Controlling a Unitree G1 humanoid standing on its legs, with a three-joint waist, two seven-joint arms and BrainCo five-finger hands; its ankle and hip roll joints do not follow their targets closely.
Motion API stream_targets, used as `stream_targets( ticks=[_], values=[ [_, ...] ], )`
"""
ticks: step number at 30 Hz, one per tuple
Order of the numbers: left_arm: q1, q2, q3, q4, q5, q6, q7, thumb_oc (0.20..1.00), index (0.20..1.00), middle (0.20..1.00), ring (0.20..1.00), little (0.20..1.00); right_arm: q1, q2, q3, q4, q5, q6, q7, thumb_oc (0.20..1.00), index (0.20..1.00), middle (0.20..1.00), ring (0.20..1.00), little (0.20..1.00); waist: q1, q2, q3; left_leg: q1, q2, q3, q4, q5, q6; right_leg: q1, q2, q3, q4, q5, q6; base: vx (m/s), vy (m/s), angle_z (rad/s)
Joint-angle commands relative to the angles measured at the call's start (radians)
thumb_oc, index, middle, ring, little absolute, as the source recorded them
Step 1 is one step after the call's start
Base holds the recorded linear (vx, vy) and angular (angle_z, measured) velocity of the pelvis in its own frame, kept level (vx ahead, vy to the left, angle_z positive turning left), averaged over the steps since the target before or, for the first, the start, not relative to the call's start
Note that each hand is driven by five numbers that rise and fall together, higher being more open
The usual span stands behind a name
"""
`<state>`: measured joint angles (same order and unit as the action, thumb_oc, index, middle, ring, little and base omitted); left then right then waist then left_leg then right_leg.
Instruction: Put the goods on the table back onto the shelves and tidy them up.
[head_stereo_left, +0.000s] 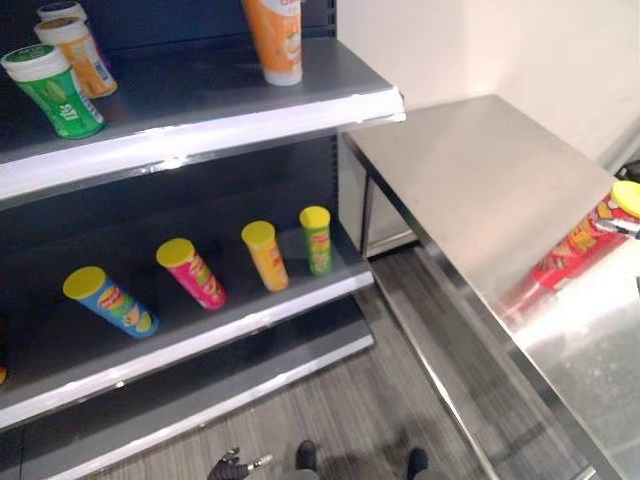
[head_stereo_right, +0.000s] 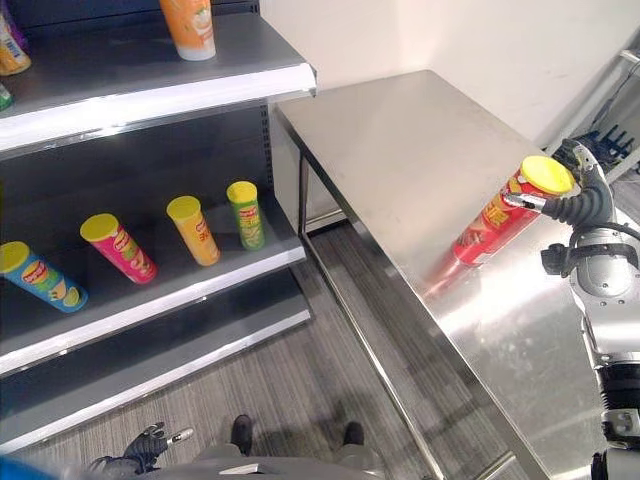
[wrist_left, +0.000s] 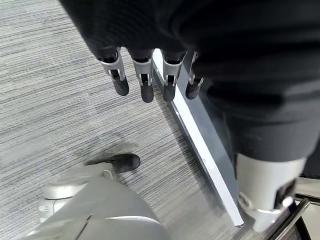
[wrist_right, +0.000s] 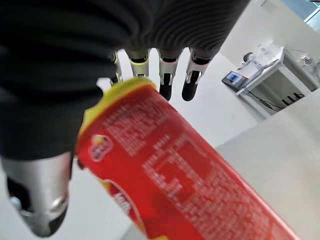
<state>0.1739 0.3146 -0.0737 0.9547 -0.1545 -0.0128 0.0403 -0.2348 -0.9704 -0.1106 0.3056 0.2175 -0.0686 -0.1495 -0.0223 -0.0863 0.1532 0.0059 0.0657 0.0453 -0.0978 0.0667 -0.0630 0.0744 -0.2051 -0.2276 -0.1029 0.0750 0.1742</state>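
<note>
1. Red can (head_stereo_right: 497, 218) with yellow lid (head_stereo_right: 547, 174): upright on the steel table (head_stereo_right: 420, 150), base down on the tabletop, lid end up at the right hand (head_stereo_right: 575, 200); mirrored in the shiny surface below it.
2. Right hand: fingers (wrist_right: 166, 82) spread and standing apart at the lid end, thumb against the can's side near the lid in the right eye view; looks like an open hand at the top rather than a closed grip.
3. Left hand (wrist_left: 145, 75): hanging low over the grey floor (wrist_left: 45, 75), fingers slack and fairly straight, holding nothing.
4. Handling, as a judgement: probably a light, stiff tube with a smooth glossy wall, so apt to slip and to swing if carried by the lid end alone; lid likely to pop off under a pull; better taken round the middle of the body, thumb opposite fingers, without hard squeezing.
5. Destination: lower shelf (head_stereo_left: 200, 330) carrying 4 yellow-lidded cans, blue can (head_stereo_left: 112, 301), pink can (head_stereo_left: 192, 273), yellow can (head_stereo_left: 265, 255), green can (head_stereo_left: 317, 240); room left on that shelf; upper shelf (head_stereo_left: 190, 95) holding an orange tub (head_stereo_left: 275, 40) and 3 containers at its left.
6. Hard to tell: how firmly the thumb presses; can cut off at the frame edge in the left eye view; can's base out of frame in the right wrist view; far left of both shelves cropped.
</note>
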Motion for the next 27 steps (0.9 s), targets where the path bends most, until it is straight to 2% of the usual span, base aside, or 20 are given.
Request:
stream_targets(
  ticks=[1, 11, 12, 13, 14, 16, 17, 18, 20, 27],
  values=[
    [-0.058, 0.031, -0.030, 0.019, -0.036, -0.023, 0.024, 1.000, 1.000, 1.000, 1.000, 1.000, -0.123, -0.109, 0.036, 0.025, 0.022, -0.024, -0.011, 1.000, 1.000, 1.000, 1.000, 1.000, 0.034, 0.004, 0.012, 0.037, 0.066, 0.014, 0.020, -0.082, -0.062, 0.037, -0.009, -0.021, 0.036, -0.099, 0.039, -0.01, -0.021, 0.10],
    [-0.063, 0.026, -0.033, 0.034, -0.035, -0.025, 0.029, 1.000, 1.000, 1.000, 1.000, 1.000, -0.125, -0.117, 0.058, 0.054, 0.018, -0.018, 0.002, 1.000, 1.000, 1.000, 1.000, 1.000, 0.041, 0.002, 0.016, 0.032, 0.071, -0.001, 0.019, -0.081, -0.066, 0.045, -0.008, -0.042, 0.036, -0.103, 0.038, 0.00, -0.013, 0.05],
    [-0.064, 0.026, -0.033, 0.034, -0.036, -0.026, 0.030, 1.000, 1.000, 1.000, 1.000, 1.000, -0.127, -0.120, 0.063, 0.055, 0.019, -0.018, 0.006, 0.865, 0.865, 0.865, 0.865, 0.865, 0.041, 0.001, 0.016, 0.032, 0.071, -0.001, 0.019, -0.081, -0.067, 0.045, -0.008, -0.043, 0.036, -0.104, 0.038, 0.00, -0.003, 0.03],
    [-0.064, 0.026, -0.033, 0.034, -0.036, -0.026, 0.030, 1.000, 1.000, 1.000, 1.000, 1.000, -0.128, -0.120, 0.063, 0.056, 0.020, -0.018, 0.007, 0.790, 0.790, 0.790, 0.790, 0.790, 0.041, 0.002, 0.016, 0.032, 0.071, -0.001, 0.019, -0.081, -0.067, 0.045, -0.008, -0.043, 0.036, -0.104, 0.038, 0.00, -0.002, 0.05],
    [-0.066, 0.027, -0.034, 0.034, -0.036, -0.027, 0.030, 1.000, 1.000, 1.000, 1.000, 1.000, -0.130, -0.126, 0.074, 0.061, 0.020, -0.016, 0.014, 0.755, 0.755, 0.755, 0.755, 0.755, 0.041, 0.000, 0.016, 0.032, 0.071, -0.002, 0.019, -0.081, -0.067, 0.045, -0.009, -0.044, 0.037, -0.104, 0.038, 0.00, 0.000, 0.08],
    [-0.070, 0.028, -0.034, 0.033, -0.035, -0.028, 0.029, 1.000, 1.000, 1.000, 1.000, 1.000, -0.128, -0.142, 0.085, 0.067, 0.022, -0.013, 0.030, 0.445, 0.445, 0.445, 0.445, 0.445, 0.041, -0.003, 0.017, 0.032, 0.071, -0.001, 0.018, -0.081, -0.068, 0.045, -0.009, -0.046, 0.036, -0.103, 0.038, 0.00, -0.002, 0.08],
    [-0.070, 0.028, -0.034, 0.032, -0.035, -0.028, 0.028, 1.000, 1.000, 1.000, 1.000, 1.000, -0.124, -0.152, 0.093, 0.072, 0.029, -0.010, 0.041, 0.347, 0.347, 0.347, 0.347, 0.347, 0.041, -0.004, 0.016, 0.032, 0.071, 0.000, 0.018, -0.081, -0.068, 0.045, -0.009, -0.046, 0.036, -0.103, 0.038, 0.00, -0.003, 0.05],
    [-0.071, 0.029, -0.035, 0.032, -0.035, -0.029, 0.027, 1.000, 1.000, 1.000, 1.000, 1.000, -0.122, -0.160, 0.098, 0.074, 0.034, -0.008, 0.052, 0.200, 0.200, 0.200, 0.200, 0.200, 0.040, -0.006, 0.017, 0.032, 0.071, 0.000, 0.018, -0.081, -0.068, 0.044, -0.009, -0.046, 0.037, -0.103, 0.038, 0.00, 0.000, 0.00],
    [-0.074, 0.031, -0.038, 0.032, -0.034, -0.030, 0.024, 1.000, 1.000, 1.000, 1.000, 1.000, -0.108, -0.187, 0.104, 0.082, 0.051, -0.002, 0.073, 0.200, 0.200, 0.200, 0.200, 0.200, 0.036, -0.009, 0.019, 0.031, 0.072, 0.001, 0.018, -0.080, -0.069, 0.042, -0.009, -0.047, 0.038, -0.102, 0.038, 0.00, 0.000, 0.00],
    [-0.077, 0.033, -0.030, 0.039, -0.038, -0.030, 0.026, 1.000, 1.000, 1.000, 1.000, 1.000, -0.064, -0.200, 0.058, 0.057, 0.059, -0.003, 0.073, 0.200, 0.200, 0.200, 0.200, 0.200, 0.027, -0.012, 0.021, 0.030, 0.074, 0.005, 0.019, -0.082, -0.068, 0.037, -0.012, -0.044, 0.041, -0.100, 0.041, 0.00, 0.000, 0.00]
  ],
)
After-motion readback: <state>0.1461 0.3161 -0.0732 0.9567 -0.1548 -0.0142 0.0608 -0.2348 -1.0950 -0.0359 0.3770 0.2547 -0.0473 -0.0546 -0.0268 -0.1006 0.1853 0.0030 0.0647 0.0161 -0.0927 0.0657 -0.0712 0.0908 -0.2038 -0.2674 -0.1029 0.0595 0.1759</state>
